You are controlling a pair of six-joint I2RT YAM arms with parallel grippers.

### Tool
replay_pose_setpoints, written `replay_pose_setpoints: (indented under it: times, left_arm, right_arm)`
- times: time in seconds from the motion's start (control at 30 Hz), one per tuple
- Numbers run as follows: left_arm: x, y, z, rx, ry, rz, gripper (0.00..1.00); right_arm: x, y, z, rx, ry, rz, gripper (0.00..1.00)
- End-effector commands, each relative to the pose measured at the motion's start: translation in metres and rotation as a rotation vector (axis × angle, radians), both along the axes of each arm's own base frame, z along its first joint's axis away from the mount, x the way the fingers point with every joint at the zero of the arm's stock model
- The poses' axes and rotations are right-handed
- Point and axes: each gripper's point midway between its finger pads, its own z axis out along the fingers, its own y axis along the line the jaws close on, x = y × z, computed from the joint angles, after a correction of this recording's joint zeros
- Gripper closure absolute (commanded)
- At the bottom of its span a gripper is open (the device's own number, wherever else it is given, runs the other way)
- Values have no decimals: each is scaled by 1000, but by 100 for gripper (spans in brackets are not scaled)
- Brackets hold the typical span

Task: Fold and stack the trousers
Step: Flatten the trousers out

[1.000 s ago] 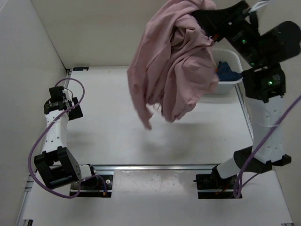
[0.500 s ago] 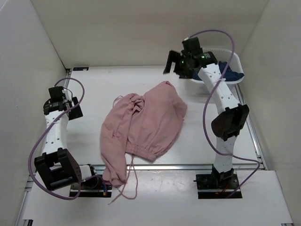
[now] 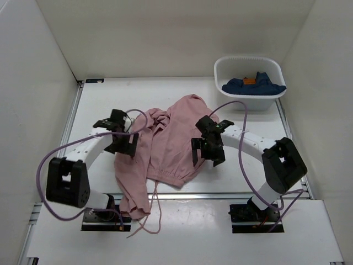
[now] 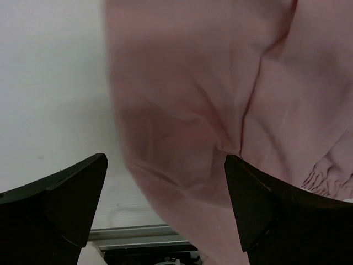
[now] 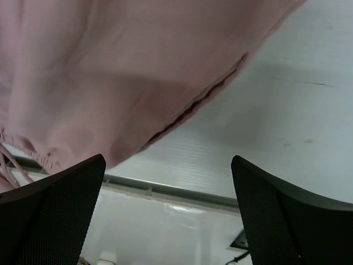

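Observation:
The dusty-pink trousers [image 3: 171, 141] lie crumpled in the middle of the table. One leg hangs over the near edge, and the drawstrings [image 3: 150, 218] trail past it. My left gripper [image 3: 126, 148] hovers open over the trousers' left edge; in its wrist view the trousers [image 4: 209, 99] fill the space beyond the open left gripper [image 4: 165, 204]. My right gripper [image 3: 207, 159] is open at the trousers' right edge. In the right wrist view a hem of the trousers [image 5: 110, 72] lies ahead of the open right gripper [image 5: 165, 210], with nothing between the fingers.
A white basket [image 3: 220, 69] stands at the back right with a dark blue garment [image 3: 253, 85] inside. A metal rail [image 3: 220, 195] runs along the near edge of the table. White walls enclose the left, back and right.
The right gripper held the trousers aloft a second ago, then opened and dropped them on the table. Both arms have since swung down to either side of the heap.

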Motion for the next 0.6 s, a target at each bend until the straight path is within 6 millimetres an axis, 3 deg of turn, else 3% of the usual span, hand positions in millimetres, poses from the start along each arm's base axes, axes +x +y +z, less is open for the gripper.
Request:
replay_pose_setpoints:
  times: [0.0, 0.07, 0.1, 0.17, 0.2, 0.23, 0.27, 0.3, 0.33, 0.4, 0.43, 0.5, 0.53, 0.57]
  left_arm:
    - [-24, -11, -37, 38, 147, -64, 0]
    - [-25, 0, -53, 102, 178, -49, 0]
    - [-27, 5, -64, 135, 216, -44, 0]
    - [-26, 11, -72, 175, 236, -37, 0]
    - [-28, 11, -75, 178, 249, -38, 6]
    - [-29, 9, -77, 165, 261, -42, 16]
    - [-30, 9, -79, 167, 270, -42, 49]
    - [-30, 9, -79, 167, 271, -42, 72]
    - [-29, 13, -79, 189, 266, -38, 86]
    - [-24, 31, -70, 229, 230, 16, 86]
    - [-18, 38, -63, 244, 201, 43, 86]
    - [-2, 64, -43, 269, 115, 143, 86]
    - [3, 78, -32, 298, 79, 187, 86]
    - [10, 87, -19, 300, 33, 227, 86]
  right_arm:
    - [16, 28, -9, 96, -33, -71, 1]
    - [18, 29, -19, 86, -21, -72, 1]
    - [17, 27, -29, 74, 17, -81, 5]
    - [22, 33, -36, 94, 34, -84, 27]
    - [26, 34, -35, 109, 31, -91, 33]
    - [28, 31, -38, 103, 41, -115, 46]
    - [33, 27, -36, 90, 29, -129, 80]
    - [35, 18, -36, 54, 35, -157, 90]
    - [41, 4, -35, 26, 28, -198, 98]
    - [49, -22, -27, -23, 4, -261, 100]
    - [55, -53, -24, -91, -1, -336, 100]
    - [66, -88, -6, -146, -49, -399, 100]
    - [66, -119, 0, -194, -33, -468, 100]
    - [68, -137, 8, -225, -51, -465, 100]
